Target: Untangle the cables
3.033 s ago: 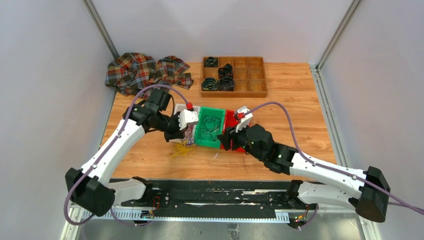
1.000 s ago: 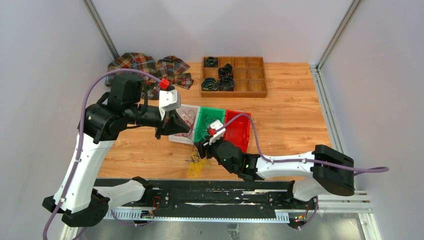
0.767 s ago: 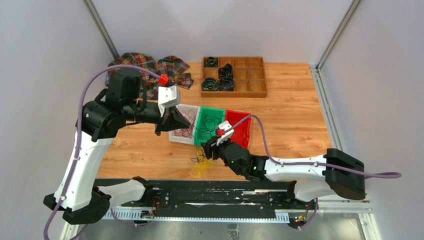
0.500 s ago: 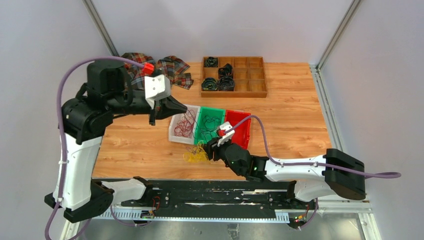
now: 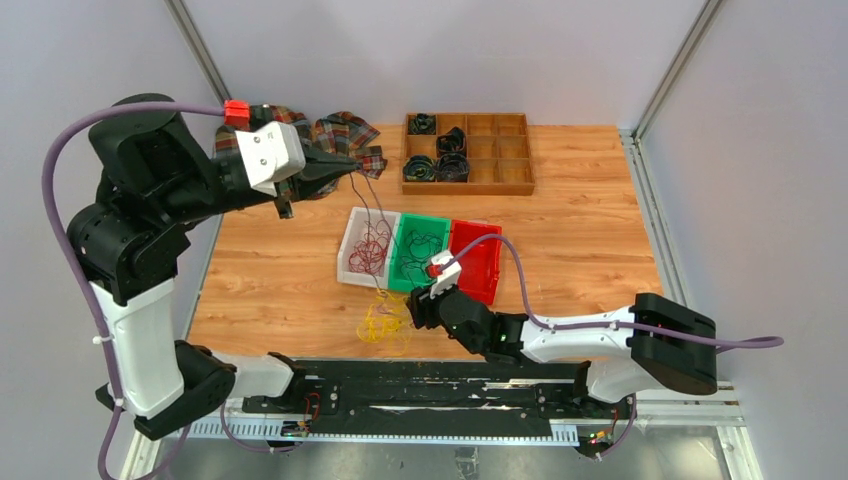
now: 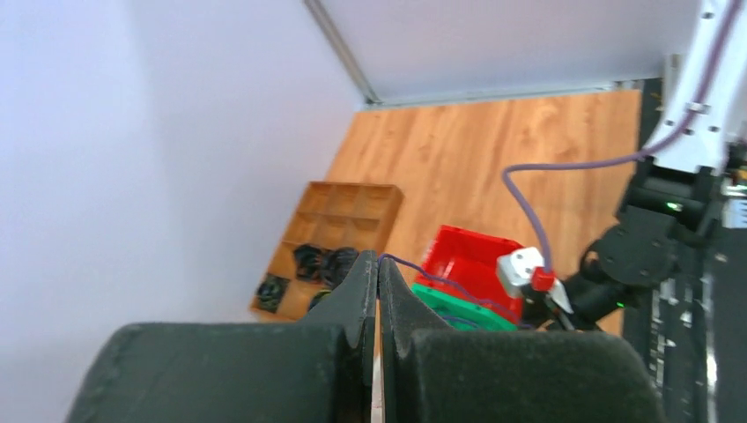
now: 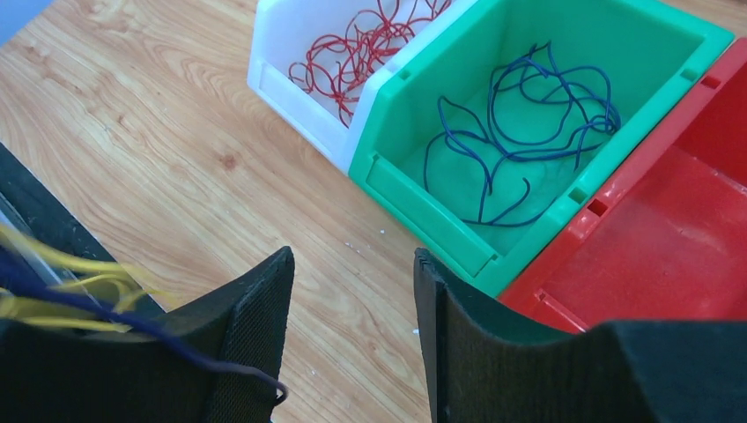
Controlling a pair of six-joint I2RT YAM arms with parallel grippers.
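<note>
My left gripper [image 5: 352, 161] is raised high over the table's back left and is shut on a thin dark purple cable [image 5: 366, 197]. That cable hangs down to a yellow tangle of cables [image 5: 383, 322] in the air in front of the bins. In the left wrist view the cable [image 6: 440, 284] leaves the pinched tips of the gripper [image 6: 379, 258]. My right gripper [image 5: 412, 308] stands open right beside the tangle, nothing between its fingers [image 7: 264, 295]. Yellow strands [image 7: 62, 282] and a purple strand lie against the outside of the left finger.
A white bin [image 5: 350, 262] holds red cables [image 7: 366, 44]. A green bin [image 5: 400, 268] holds blue cables [image 7: 520, 123]. A red bin [image 5: 485, 265] beside them looks bare. A wooden compartment tray [image 5: 500, 152] with black coils and a plaid cloth [image 5: 335, 135] lie at the back.
The left arm has risen and swung back to the left, drawing the purple cable up out of the tangle. The right gripper came forward from the bins to the yellow tangle.
</note>
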